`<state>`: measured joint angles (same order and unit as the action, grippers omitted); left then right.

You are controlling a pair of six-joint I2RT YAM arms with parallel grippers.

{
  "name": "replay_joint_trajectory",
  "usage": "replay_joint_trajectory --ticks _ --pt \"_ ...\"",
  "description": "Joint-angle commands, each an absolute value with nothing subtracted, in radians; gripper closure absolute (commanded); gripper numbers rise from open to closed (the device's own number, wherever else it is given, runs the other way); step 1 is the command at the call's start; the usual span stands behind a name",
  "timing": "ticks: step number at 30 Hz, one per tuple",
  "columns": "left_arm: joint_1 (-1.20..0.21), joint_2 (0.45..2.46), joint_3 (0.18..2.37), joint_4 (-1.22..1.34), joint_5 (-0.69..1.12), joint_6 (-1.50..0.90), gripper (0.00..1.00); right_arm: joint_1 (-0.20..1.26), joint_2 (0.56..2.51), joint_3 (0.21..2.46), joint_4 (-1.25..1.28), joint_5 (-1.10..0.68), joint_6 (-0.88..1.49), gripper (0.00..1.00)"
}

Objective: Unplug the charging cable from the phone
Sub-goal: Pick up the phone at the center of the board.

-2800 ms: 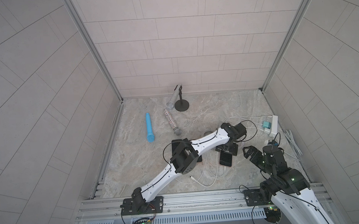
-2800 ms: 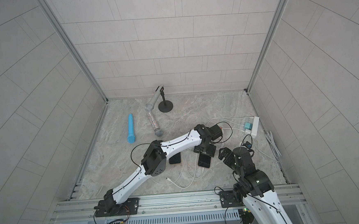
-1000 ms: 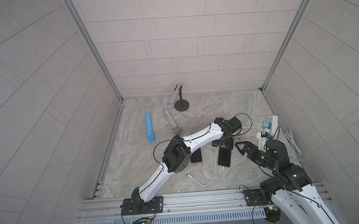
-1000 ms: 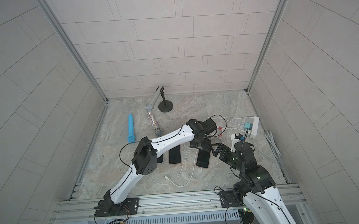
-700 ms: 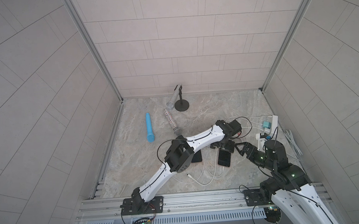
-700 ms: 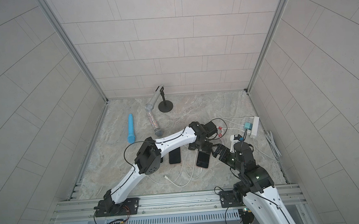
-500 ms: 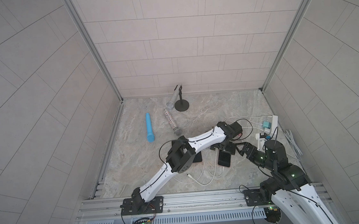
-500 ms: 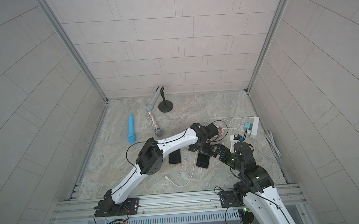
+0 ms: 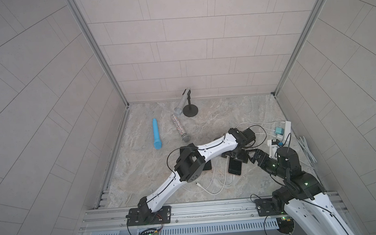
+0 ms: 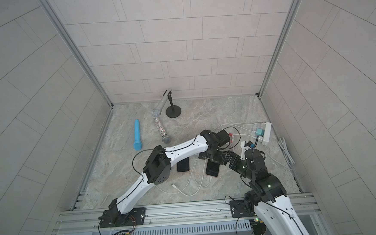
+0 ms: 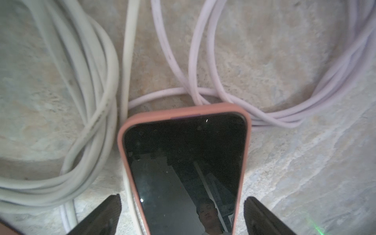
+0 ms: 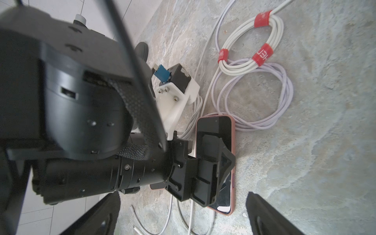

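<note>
Tiled booth with a marbled stone worktop (image 9: 238,110). In the left wrist view the left jaws stand apart, one dark finger (image 11: 105,213) on each side of the phone (image 11: 183,162). The phone lies flat, screen up, in a pink case. Thin gaps show on both sides, so it isn't clamped.

The right wrist view shows those jaws straddling the phone's middle, center of the frame. The right jaws are spread wide too, fingers (image 12: 268,215) at the bottom corners, gripping nothing, near the phone's lower end.

In both top views the phone sits a bit right of center, in the lower half. A white cable (image 9: 213,193) loops below it, but I can't tell if it's plugged in. A coiled lilac cable (image 11: 284,114) lies just past the phone's far end. A power strip (image 9: 286,128) sits at the worktop's right edge.
</note>
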<state>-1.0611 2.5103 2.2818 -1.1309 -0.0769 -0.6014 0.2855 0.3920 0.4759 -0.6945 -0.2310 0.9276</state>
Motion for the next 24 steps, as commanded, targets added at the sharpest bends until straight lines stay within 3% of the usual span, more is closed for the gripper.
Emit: replay_joint_trajectory --ticks 1,20,24 --pt "-1.074 2.546 2.318 -1.152 -0.065 -0.588 0.04 0.282 0.394 0.47 -0.683 -0.238 0.925 0.0" --pt "-1.081 2.594 2.345 -1.173 -0.089 -0.59 0.15 0.282 0.392 0.461 -0.68 -0.244 0.926 0.0" --pt "-1.08 2.609 2.345 -1.178 -0.099 -0.588 0.14 0.282 0.389 0.459 -0.68 -0.244 0.926 0.0"
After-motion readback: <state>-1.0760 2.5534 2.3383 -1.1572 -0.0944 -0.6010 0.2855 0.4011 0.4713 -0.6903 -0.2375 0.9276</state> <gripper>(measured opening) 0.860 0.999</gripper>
